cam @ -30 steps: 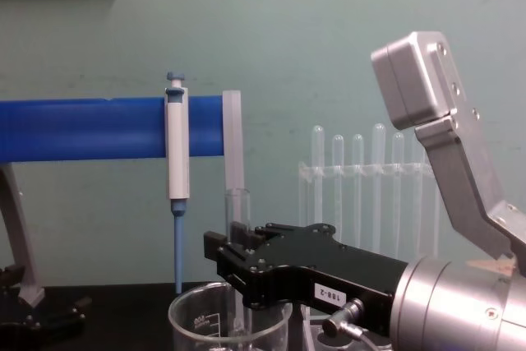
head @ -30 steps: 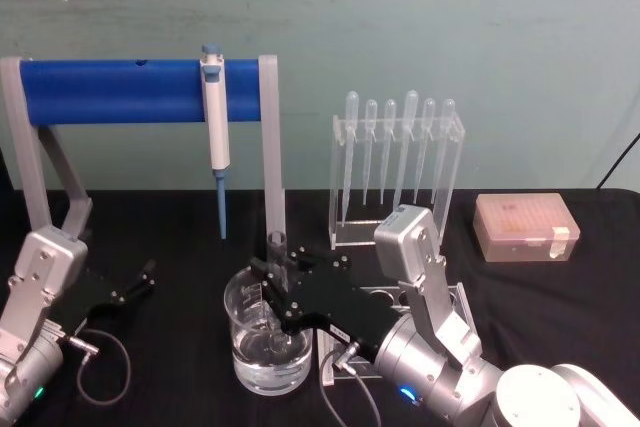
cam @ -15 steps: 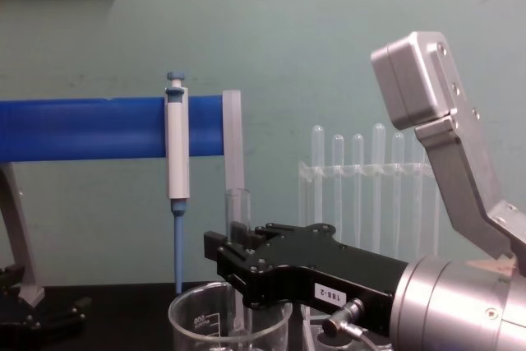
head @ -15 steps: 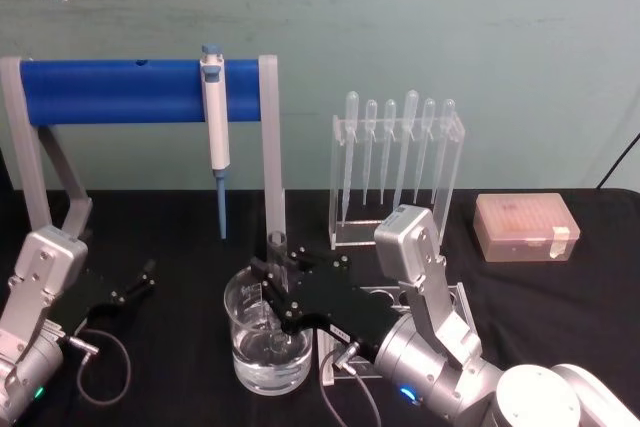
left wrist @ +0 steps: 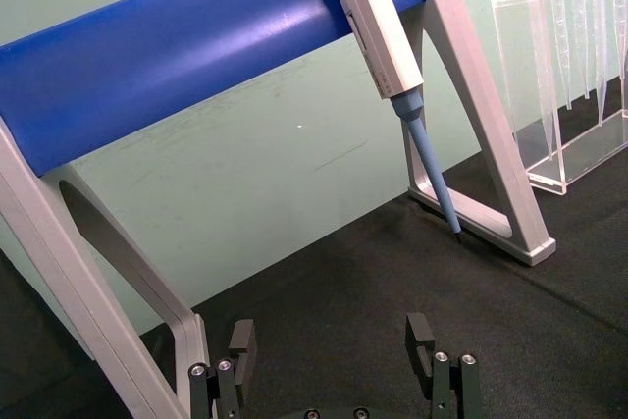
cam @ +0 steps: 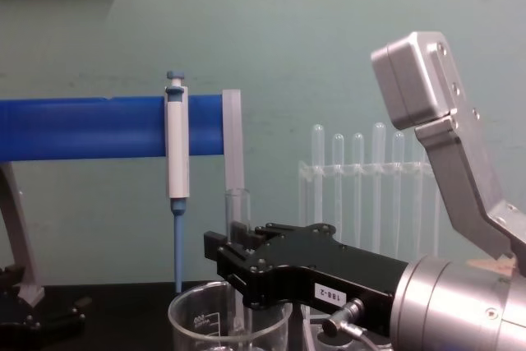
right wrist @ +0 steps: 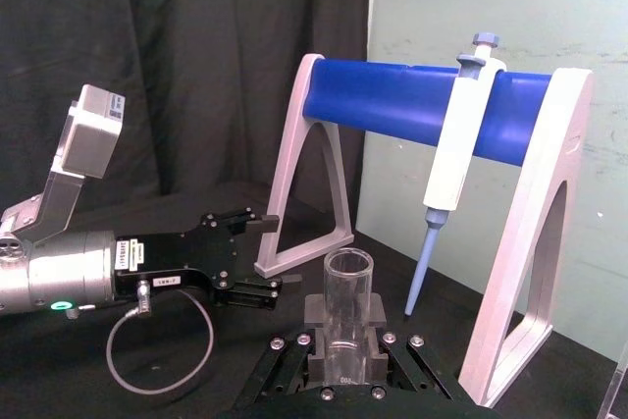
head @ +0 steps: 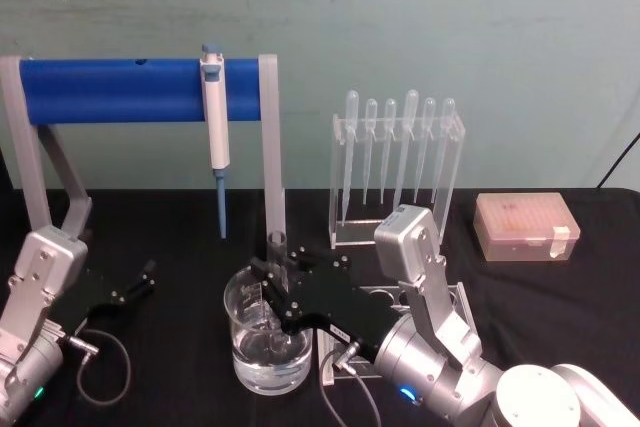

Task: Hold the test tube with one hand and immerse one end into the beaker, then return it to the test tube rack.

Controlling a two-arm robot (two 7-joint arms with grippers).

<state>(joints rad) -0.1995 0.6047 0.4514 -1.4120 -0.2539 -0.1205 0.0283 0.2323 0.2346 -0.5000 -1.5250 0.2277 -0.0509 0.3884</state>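
Observation:
My right gripper point(head: 272, 282) is shut on the test tube point(head: 277, 244), a clear glass tube held upright over the beaker point(head: 262, 349). The tube's lower end reaches down inside the beaker, which holds clear liquid; the open top sticks up above the jaws. From the chest, the test tube point(cam: 237, 205) rises above the right gripper point(cam: 228, 259), and the beaker point(cam: 191, 318) sits just below. In the right wrist view the test tube point(right wrist: 348, 309) stands clamped in the right gripper point(right wrist: 343, 368). My left gripper point(head: 138, 281) rests open at the left, nothing between its fingers point(left wrist: 240, 348).
A blue bar stand point(head: 120, 90) with a white-and-blue pipettor point(head: 214, 117) hanging from it spans the back left. A clear rack of plastic pipettes point(head: 397, 162) stands behind the right arm. A pink lidded box point(head: 525, 227) sits at the right. A cable point(head: 105, 367) loops beside the left arm.

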